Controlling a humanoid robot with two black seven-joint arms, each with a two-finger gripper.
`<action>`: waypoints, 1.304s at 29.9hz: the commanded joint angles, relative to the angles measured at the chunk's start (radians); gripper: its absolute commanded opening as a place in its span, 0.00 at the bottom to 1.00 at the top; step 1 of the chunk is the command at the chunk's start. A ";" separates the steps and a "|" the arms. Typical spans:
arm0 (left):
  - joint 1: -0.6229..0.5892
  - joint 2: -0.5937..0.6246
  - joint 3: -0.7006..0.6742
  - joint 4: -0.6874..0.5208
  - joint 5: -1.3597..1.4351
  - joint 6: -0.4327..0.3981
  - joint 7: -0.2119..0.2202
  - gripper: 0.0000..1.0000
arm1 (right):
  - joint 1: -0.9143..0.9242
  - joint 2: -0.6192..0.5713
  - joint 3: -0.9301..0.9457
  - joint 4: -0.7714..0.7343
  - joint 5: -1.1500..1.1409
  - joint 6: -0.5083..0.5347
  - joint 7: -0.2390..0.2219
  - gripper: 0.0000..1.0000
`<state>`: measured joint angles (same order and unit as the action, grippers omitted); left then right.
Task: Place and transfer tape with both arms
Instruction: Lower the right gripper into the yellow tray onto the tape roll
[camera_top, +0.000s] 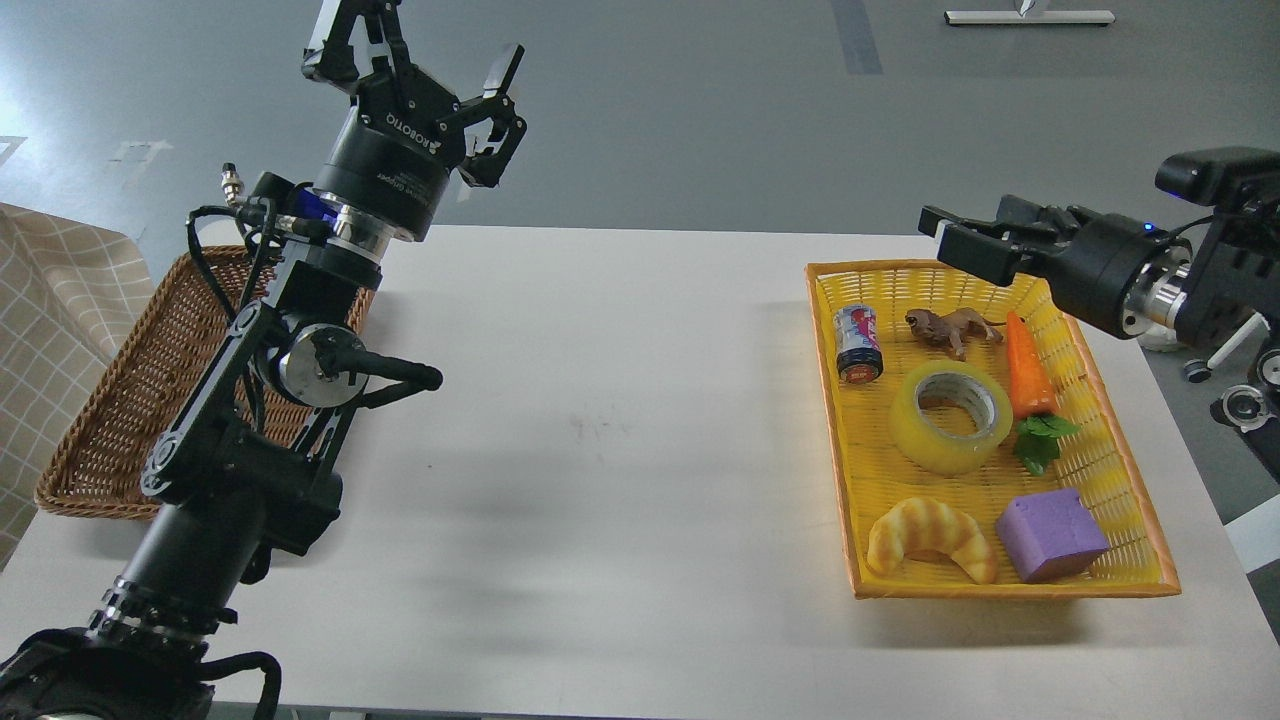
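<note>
The tape (951, 416) lies flat in the middle of the yellow basket (1130, 520) at the right of the frame, between a can (858, 344), carrot (1028, 366), croissant (932, 539) and purple block (1051, 535). The right gripper (945, 232) hovers over the basket's far edge, its finger gap unclear. The left gripper (420, 55), upper left, is spread and empty above a brown wicker basket (120, 400).

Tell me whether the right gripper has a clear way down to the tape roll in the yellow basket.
Probably yes. The right gripper hovers above the far rim of the yellow basket, and the tape roll lies flat with its top uncovered. The soda can, toy animal and toy carrot lie close around it, so finger room looks tight.
</note>
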<state>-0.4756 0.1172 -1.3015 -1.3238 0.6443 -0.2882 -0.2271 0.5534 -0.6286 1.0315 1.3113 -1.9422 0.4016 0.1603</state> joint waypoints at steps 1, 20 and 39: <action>0.002 -0.001 0.002 0.000 0.000 0.000 0.000 0.98 | -0.006 -0.005 -0.039 -0.070 0.000 0.002 0.028 1.00; 0.019 0.024 0.002 -0.018 0.002 -0.014 -0.003 0.98 | -0.043 0.047 -0.100 -0.196 0.000 0.006 -0.024 1.00; 0.032 0.022 0.002 -0.023 0.002 -0.045 -0.025 0.98 | -0.033 0.053 -0.180 -0.188 -0.009 0.011 -0.025 0.97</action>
<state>-0.4447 0.1420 -1.2992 -1.3425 0.6444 -0.3325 -0.2514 0.5208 -0.5753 0.8514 1.1231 -1.9511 0.4127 0.1349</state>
